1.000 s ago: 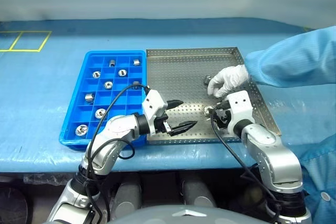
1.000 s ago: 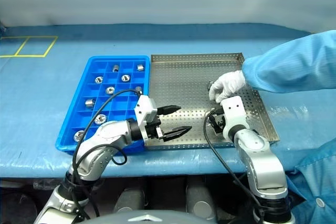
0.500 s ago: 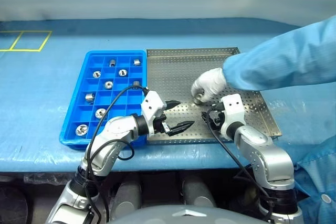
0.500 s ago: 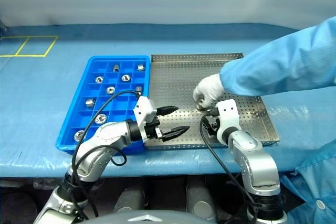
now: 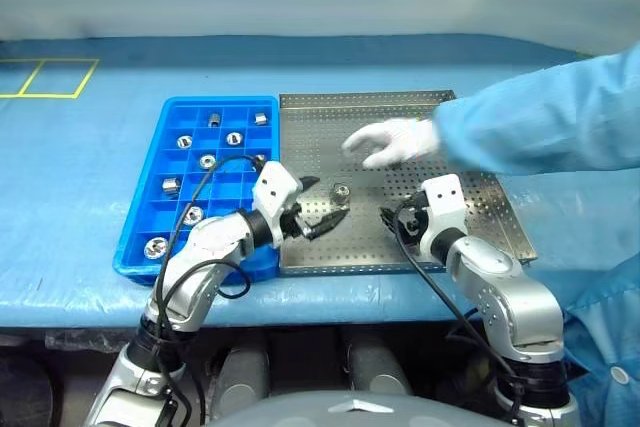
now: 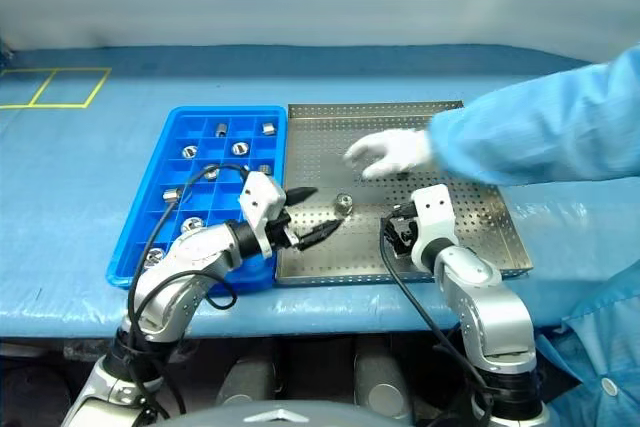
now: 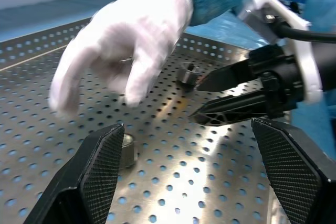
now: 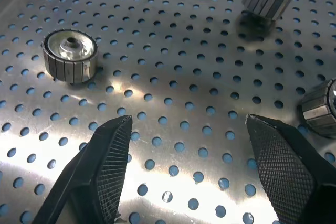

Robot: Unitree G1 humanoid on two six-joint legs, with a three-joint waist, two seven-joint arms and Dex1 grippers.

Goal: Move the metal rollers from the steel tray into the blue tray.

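Two claws are hovering wide apart and empty over the steel tray [image 5: 470, 137]: the left claw [image 5: 325, 209] is pointing at a metal roller [image 5: 341, 191] lying just beyond its tips, and the right claw [image 8: 194, 166] is hanging above bare perforated floor with rollers scattered near it. A person's gloved hand [image 5: 390, 139] is reaching across the same tray. Closing in risks a collision with that hand, or nudging the roller away. Several rollers are sitting in the blue tray [image 5: 150, 187].
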